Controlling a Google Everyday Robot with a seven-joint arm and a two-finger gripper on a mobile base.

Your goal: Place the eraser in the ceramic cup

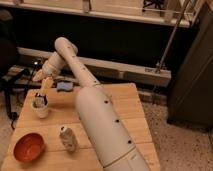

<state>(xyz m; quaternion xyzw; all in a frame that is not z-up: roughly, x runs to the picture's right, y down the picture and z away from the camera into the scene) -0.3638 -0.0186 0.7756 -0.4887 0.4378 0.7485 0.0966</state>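
A white ceramic cup (40, 109) stands on the left side of the wooden table (120, 107). A dark piece, the eraser (39, 102), sits at the cup's mouth, partly inside it. My gripper (45, 85) hangs tilted above the cup at the end of the long white arm (95, 115), close to the eraser. I cannot tell whether it still touches the eraser.
A blue block (64, 86) lies at the table's back edge, right of the cup. A red bowl (27, 146) sits at the front left, and a crumpled pale can (68, 138) stands beside it. A dark cabinet (192, 75) stands to the right.
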